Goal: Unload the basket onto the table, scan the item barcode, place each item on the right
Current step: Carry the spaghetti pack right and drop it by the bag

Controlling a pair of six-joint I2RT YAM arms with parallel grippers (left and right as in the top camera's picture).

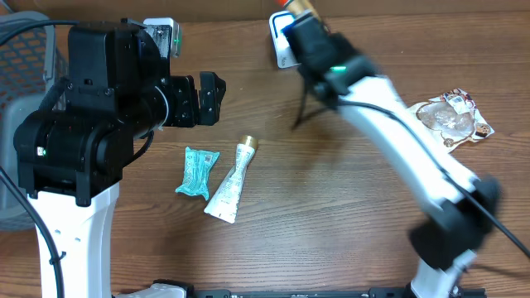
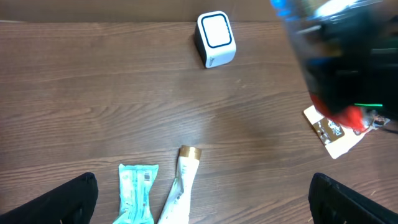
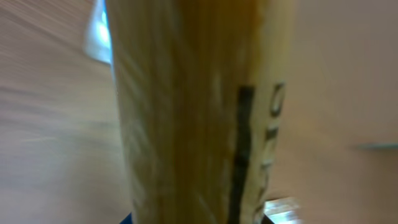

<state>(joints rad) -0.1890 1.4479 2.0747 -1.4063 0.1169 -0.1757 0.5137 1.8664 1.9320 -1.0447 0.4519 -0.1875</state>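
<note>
Fingers on R gripper (image 1: 303, 23): clamped on tan item (image 3: 186, 112), narrow gap. Item fills R wrist view: blurred tan cylinder w/ a dark vertical mark down one side, too blurred to read as a barcode. In overhead its orange-red end pokes out past the gripper at the far table edge, right over the scanner (image 2: 216, 37).

Re scanner: white box, blue-rimmed window on top face, sitting on the table. From above, R gripper covers approx half of it, so contact vs. gap btwn item and scanner: can't tell.

Outward, R arm (image 1: 414, 149) runs diagonally from near-right corner to far centre. It's blurred in both overhead and L wrist view.

On L gripper (image 1: 207, 98), fingers (image 2: 71, 199) are wide apart, holding nothing. It hangs above the table's left side, well apart from scanner.

Other stuff:
- Nearer than L gripper lie teal packet (image 1: 197, 172) and white tube (image 1: 234, 184) w/ gold cap. Both flat and just beside each other; touching or not, can't tell. Both well apart from R arm.
- On the right, clear snack pack (image 1: 454, 118) lies flat, just beside R arm, not under the gripper.
- At the left edge, wire basket (image 1: 25, 50), partly hidden by L arm.
- All on a brown wood-grain table (image 1: 348, 215).
</note>
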